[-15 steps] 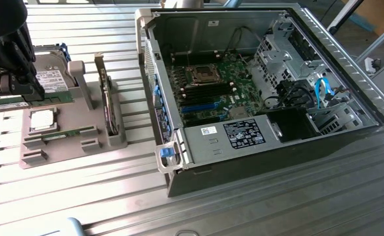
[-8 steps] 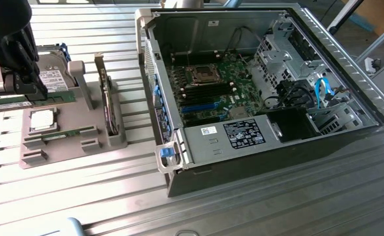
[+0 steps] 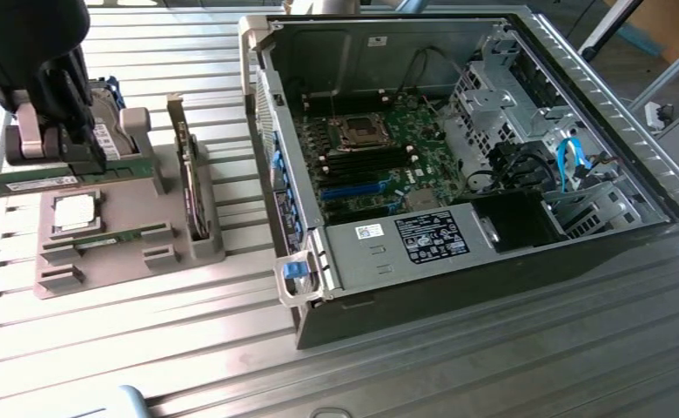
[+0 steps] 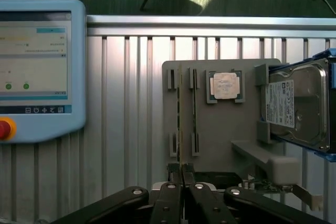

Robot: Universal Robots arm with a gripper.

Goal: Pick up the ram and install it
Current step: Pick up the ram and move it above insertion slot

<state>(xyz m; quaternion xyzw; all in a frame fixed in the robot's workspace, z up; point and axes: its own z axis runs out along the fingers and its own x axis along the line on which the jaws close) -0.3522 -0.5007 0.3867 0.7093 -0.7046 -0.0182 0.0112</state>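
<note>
Open computer case (image 3: 618, 131) at 3 o'clock in the exterior view, lying on the ribbed metal counter (image 3: 491, 366). It contains the motherboard (image 3: 369, 157) at its centre, a black-labelled power supply (image 3: 433, 239) toward 6 o'clock and a blue cable (image 3: 566, 161) toward 3 o'clock.

The grey parts tray (image 3: 142, 261) lies at 9 o'clock, well apart from the case. It holds a square processor (image 4: 226, 85), a hard drive (image 4: 296, 106), an upright expansion card (image 3: 189, 187) on the side nearest the case, and a second memory stick (image 3: 113, 237) seated in its slot.

The pincer (image 3: 67, 161) hangs over the tray's 10 o'clock corner. Its jaws are narrow and clamped on the ram (image 3: 20, 181), which lies level and reaches past the tray's edge toward 9 o'clock. The wrist view shows the ram edge-on between the fingers (image 4: 202, 203), beside a blue-framed touchscreen pendant (image 4: 37, 66).
</note>
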